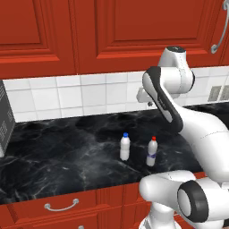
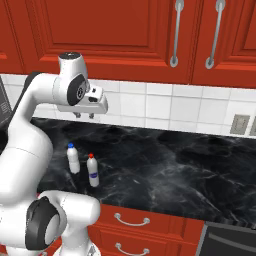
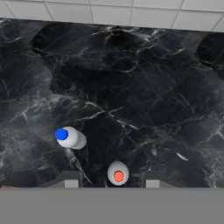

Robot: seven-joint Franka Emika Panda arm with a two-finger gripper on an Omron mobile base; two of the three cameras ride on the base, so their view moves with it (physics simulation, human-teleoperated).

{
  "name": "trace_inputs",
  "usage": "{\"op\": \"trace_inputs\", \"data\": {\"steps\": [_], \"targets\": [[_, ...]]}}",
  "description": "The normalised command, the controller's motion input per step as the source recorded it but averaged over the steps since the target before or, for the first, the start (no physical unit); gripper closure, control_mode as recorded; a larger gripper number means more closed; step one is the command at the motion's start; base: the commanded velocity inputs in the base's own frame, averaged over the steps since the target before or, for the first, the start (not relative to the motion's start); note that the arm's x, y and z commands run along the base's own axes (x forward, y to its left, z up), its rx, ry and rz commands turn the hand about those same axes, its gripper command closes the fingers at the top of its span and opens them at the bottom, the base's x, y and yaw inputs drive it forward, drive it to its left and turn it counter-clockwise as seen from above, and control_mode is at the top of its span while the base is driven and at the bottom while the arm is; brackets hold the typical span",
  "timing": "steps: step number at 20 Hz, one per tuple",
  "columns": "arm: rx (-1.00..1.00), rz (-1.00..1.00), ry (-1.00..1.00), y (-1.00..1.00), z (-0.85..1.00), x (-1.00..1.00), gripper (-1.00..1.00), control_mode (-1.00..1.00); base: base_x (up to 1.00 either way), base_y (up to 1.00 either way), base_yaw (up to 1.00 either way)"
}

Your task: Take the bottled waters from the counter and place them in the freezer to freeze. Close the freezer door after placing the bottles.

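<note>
Status — task at its start; nothing placed yet.
Both bottles, blue-capped (image 1: pixel 125 147) and red-capped (image 1: pixel 152 152), stand on the desk (image 1: pixel 67 152); the tool (image 2: pixel 84 115) hangs above them, open and empty.

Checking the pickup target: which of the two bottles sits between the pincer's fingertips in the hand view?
The red-capped translucent plastic bottle; the blue-capped bottle stands off to one side, further along the black marble counter.
</note>
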Motion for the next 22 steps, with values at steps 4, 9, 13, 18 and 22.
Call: {"op": "trace_inputs", "data": {"steps": [4, 9, 13, 18, 22], "targets": [[0.06, 0.03, 0.0, -0.16, -0.04, 0.0, -1.0, -1.0, 0.0, 0.0, 0.0], [0.12, 0.06, -0.02, -0.25, -0.07, 0.0, -1.0, -1.0, 0.0, 0.0, 0.0], [0.14, 0.12, -0.08, -0.33, -0.05, -0.01, -1.0, -1.0, 0.0, 0.0, 0.0], [0.16, 0.27, -0.16, -0.37, -0.11, 0.0, -1.0, -1.0, 0.0, 0.0, 0.0], [0.09, 0.34, -0.25, -0.32, -0.19, 0.0, -1.0, -1.0, 0.0, 0.0, 0.0]]}}
